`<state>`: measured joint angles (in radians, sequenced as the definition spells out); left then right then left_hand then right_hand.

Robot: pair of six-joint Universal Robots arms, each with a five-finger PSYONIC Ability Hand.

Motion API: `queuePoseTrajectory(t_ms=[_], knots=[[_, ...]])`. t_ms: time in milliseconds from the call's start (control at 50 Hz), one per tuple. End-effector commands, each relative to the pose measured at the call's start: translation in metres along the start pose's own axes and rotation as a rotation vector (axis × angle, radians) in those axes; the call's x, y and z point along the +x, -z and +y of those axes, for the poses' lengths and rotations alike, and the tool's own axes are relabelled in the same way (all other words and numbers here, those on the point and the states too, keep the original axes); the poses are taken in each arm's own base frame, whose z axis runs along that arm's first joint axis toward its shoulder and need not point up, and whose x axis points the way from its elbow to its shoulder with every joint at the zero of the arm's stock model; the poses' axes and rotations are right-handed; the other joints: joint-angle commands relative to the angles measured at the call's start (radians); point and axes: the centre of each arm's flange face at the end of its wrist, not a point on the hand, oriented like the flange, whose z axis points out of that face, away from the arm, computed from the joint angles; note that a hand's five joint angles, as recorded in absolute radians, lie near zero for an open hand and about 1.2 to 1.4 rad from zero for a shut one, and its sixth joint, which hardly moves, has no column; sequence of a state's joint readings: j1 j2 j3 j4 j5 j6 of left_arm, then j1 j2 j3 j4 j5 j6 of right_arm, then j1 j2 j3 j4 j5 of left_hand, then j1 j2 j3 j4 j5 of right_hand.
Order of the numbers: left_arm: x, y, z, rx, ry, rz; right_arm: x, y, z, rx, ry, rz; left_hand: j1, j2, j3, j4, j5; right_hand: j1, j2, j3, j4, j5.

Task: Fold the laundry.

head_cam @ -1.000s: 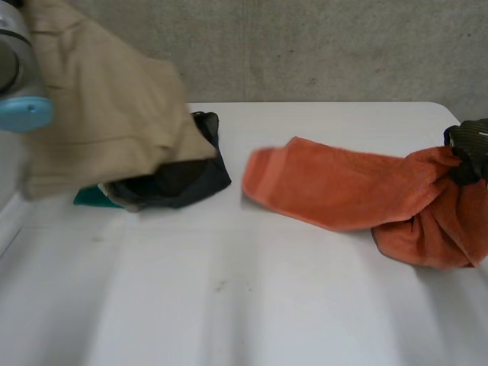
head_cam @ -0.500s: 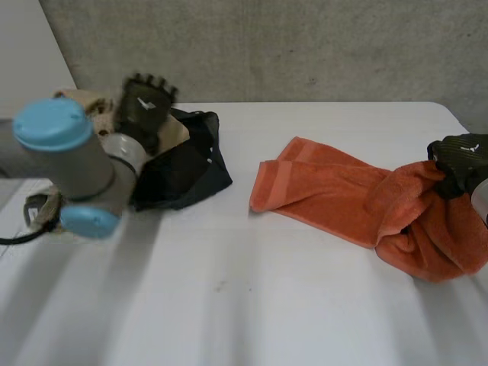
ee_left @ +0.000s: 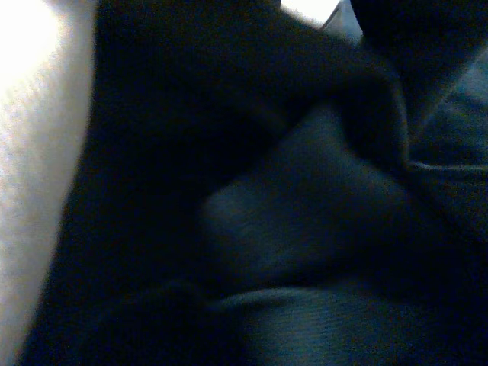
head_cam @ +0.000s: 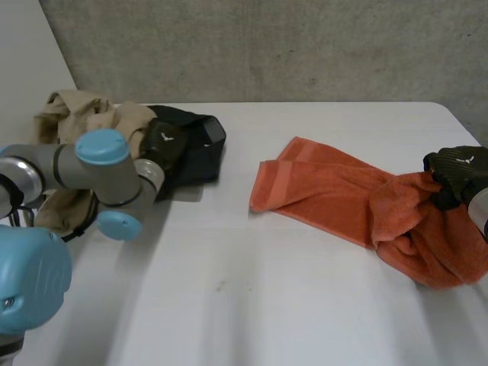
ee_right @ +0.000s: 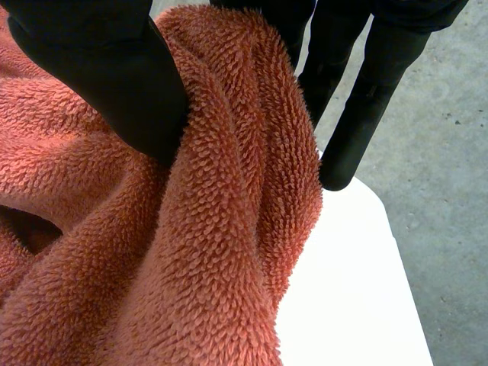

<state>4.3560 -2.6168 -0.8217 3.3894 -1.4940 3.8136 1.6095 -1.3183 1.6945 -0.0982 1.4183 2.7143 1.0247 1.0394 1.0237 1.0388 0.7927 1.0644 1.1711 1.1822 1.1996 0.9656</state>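
Right wrist view: pinches orange towel point(ee_right: 213, 252) with right hand point(ee_right: 99, 69); rests left hand point(head_cam: 166, 145) on black garment point(head_cam: 203, 152), grip indeterminable.

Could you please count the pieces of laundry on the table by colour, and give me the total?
Orange: 1 (orange towel)
Black: 1 (black garment)
Beige: 1 (beige garment)
Green: 1 (green cloth)
Total: 4
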Motion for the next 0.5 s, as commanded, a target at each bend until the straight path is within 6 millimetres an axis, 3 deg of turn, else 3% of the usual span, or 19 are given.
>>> queuePoseTrajectory(t_ms=[20, 160, 240, 300, 420, 460, 480, 500], knots=[[-0.066, -0.021, 0.034, -0.137, -0.105, -0.272, -0.001, 0.000, 0.001, -0.004, 0.010, -0.001, 0.372, 0.357, 0.373, 0.357, 0.429, 0.332, 0.225, 0.214, 0.197, 0.256], [-0.149, -0.024, 0.075, -0.289, -0.230, -0.517, -0.006, -0.004, 0.007, -0.023, 0.031, -0.011, 0.372, 0.357, 0.373, 0.357, 0.429, 0.332, 0.225, 0.214, 0.197, 0.256], [-0.169, -0.022, 0.087, -0.308, -0.262, -0.570, -0.011, -0.003, 0.006, -0.018, 0.037, -0.025, 0.372, 0.357, 0.373, 0.357, 0.429, 0.332, 0.225, 0.214, 0.197, 0.256], [-0.170, -0.020, 0.092, -0.322, -0.264, -0.567, -0.015, -0.002, 0.005, -0.015, 0.040, -0.035, 0.372, 0.357, 0.373, 0.357, 0.429, 0.332, 0.225, 0.214, 0.197, 0.256], [-0.150, -0.009, 0.095, -0.354, -0.249, -0.497, -0.017, -0.001, 0.004, -0.014, 0.042, -0.041, 0.372, 0.357, 0.373, 0.357, 0.429, 0.332, 0.225, 0.214, 0.197, 0.256], [-0.148, -0.005, 0.088, -0.352, -0.246, -0.484, -0.017, -0.001, 0.004, -0.014, 0.042, -0.041, 0.039, 0.025, 0.040, 0.025, 0.097, 0.332, 0.225, 0.214, 0.197, 0.256], [-0.145, -0.001, 0.079, -0.341, -0.244, -0.467, -0.017, -0.001, 0.004, -0.014, 0.040, -0.041, -0.314, -0.329, -0.313, -0.329, -0.257, 0.332, 0.225, 0.214, 0.197, 0.256], [-0.142, 0.001, 0.073, -0.332, -0.239, -0.457, -0.017, -0.001, 0.004, -0.014, 0.040, -0.041, -0.475, -0.490, -0.474, -0.489, -0.417, 0.332, 0.225, 0.214, 0.197, 0.256]])
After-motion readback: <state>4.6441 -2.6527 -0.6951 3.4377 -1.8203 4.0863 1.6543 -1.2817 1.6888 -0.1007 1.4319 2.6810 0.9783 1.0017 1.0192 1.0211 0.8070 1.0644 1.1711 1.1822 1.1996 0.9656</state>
